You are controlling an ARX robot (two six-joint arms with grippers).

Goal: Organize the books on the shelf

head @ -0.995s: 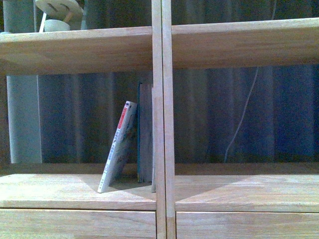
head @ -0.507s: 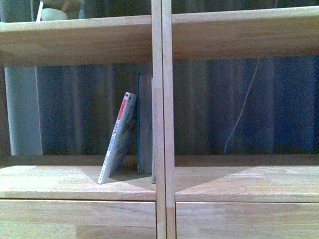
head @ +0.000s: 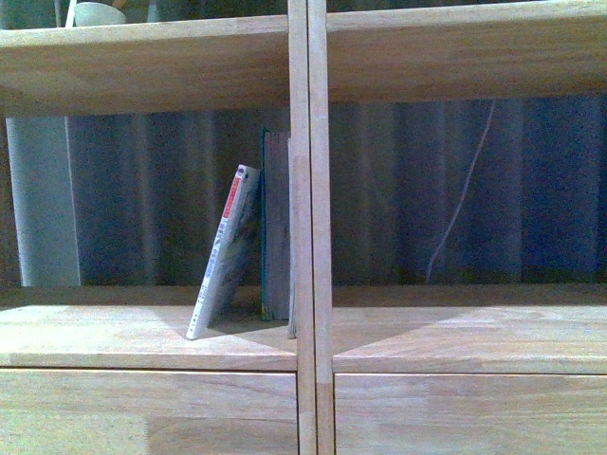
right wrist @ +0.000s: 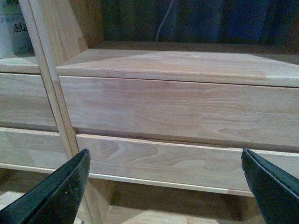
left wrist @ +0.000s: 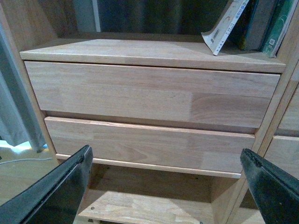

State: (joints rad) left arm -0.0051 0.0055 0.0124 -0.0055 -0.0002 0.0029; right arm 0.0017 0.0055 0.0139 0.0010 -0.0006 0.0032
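The light-wood shelf (head: pixel 142 346) fills the front view. In its left compartment a thin paperback (head: pixel 224 254) with a red-and-white spine leans to the right toward a teal book (head: pixel 275 227), which stands upright against the centre divider. Neither gripper shows in the front view. My left gripper (left wrist: pixel 166 154) is open, low in front of the left drawer fronts (left wrist: pixel 149 93), with the paperback (left wrist: pixel 226 25) and teal book (left wrist: pixel 275 28) above and to one side. My right gripper (right wrist: pixel 166 156) is open before the right drawer fronts (right wrist: pixel 177 109). Both hold nothing.
A white cable (head: pixel 460 218) hangs behind the right compartment against a dark curtain. A pale round object (head: pixel 95 13) sits on the upper board. A grey curtain (left wrist: pixel 14 107) hangs beside the shelf's left side. Below the drawers is a low open compartment (left wrist: pixel 140 205).
The whole shelf has slid upward in the front view, so the camera has dropped or tilted. Both books keep their places relative to the shelf.
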